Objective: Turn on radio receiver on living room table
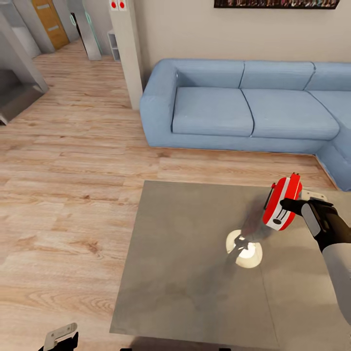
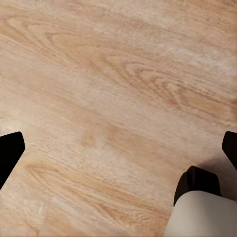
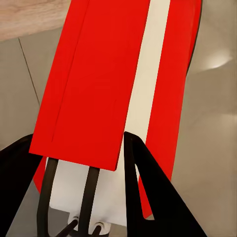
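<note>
Now radio receiver [image 1: 282,202] clamped in right gripper [image 1: 288,204], above table [image 1: 185,273]

Table [image 1: 185,273]: low, rectangular, glossy grey top with a bright lamp reflection below and just beside the right gripper [image 1: 288,204]. It stands on the light wood floor [image 1: 68,195], which extends beneath the left gripper [image 2: 118,148]. Sofa [image 1: 243,105]: light blue, on the floor beyond the table's far edge.
</note>
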Available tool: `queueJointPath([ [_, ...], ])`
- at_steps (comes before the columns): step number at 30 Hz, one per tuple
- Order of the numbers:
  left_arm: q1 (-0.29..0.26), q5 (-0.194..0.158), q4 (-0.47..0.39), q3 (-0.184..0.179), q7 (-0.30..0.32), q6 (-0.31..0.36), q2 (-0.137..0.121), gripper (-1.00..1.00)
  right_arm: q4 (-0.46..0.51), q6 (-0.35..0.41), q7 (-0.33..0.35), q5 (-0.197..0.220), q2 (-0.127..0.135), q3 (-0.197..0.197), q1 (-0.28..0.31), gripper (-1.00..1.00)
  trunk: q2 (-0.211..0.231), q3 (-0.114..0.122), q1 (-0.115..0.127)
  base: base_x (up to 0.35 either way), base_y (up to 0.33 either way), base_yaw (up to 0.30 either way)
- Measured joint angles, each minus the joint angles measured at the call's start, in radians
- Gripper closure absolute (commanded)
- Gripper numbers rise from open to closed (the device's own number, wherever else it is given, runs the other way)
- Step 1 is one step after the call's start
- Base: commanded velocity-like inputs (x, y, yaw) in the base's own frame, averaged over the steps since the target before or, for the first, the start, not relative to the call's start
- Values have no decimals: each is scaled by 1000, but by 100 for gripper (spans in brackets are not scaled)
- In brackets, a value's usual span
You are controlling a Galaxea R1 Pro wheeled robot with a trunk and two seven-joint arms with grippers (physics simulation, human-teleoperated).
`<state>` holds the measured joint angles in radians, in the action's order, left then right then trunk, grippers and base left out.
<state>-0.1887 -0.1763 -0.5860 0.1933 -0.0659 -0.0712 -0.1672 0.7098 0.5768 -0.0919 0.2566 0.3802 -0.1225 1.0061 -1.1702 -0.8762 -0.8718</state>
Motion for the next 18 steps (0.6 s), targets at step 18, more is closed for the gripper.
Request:
queueJointPath([
  [18,0,1,0,0,-6,1,0,-100,0,0,0,-1,-17,0,0,100,126,56,69,0,0,0],
])
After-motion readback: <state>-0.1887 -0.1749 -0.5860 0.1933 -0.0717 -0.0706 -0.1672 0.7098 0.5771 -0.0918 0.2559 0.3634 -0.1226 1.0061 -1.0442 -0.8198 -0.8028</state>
